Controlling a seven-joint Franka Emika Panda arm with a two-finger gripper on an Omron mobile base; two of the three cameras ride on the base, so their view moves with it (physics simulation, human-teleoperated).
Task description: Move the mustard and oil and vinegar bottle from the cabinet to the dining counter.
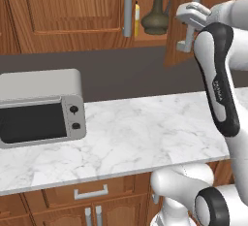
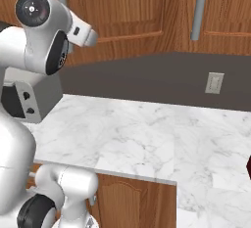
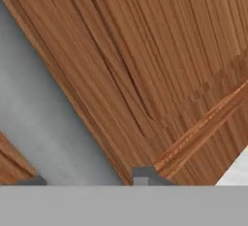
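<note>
The cabinet [image 1: 72,7] hangs above the worktop with its right door [image 1: 173,31] swung partly open. In the gap, the dark oil and vinegar bottle [image 1: 157,11] stands on the shelf. The mustard [image 1: 137,19] shows as a thin yellow strip beside the left door's grey handle [image 1: 128,7]. My gripper [image 1: 190,26] is up at the open door's handle. In the hand view, my gripper [image 3: 85,180] has one fingertip [image 3: 141,175] on each side of the grey handle bar [image 3: 43,123], shut on it, with the wooden door panel [image 3: 160,65] close behind. The dining counter is out of view.
A grey toaster oven [image 1: 41,106] sits at the left of the marble worktop [image 1: 140,128], above low wooden drawers [image 1: 92,191]. A wall outlet [image 2: 214,82] is on the dark backsplash. My white arm [image 1: 218,89] rises at the right.
</note>
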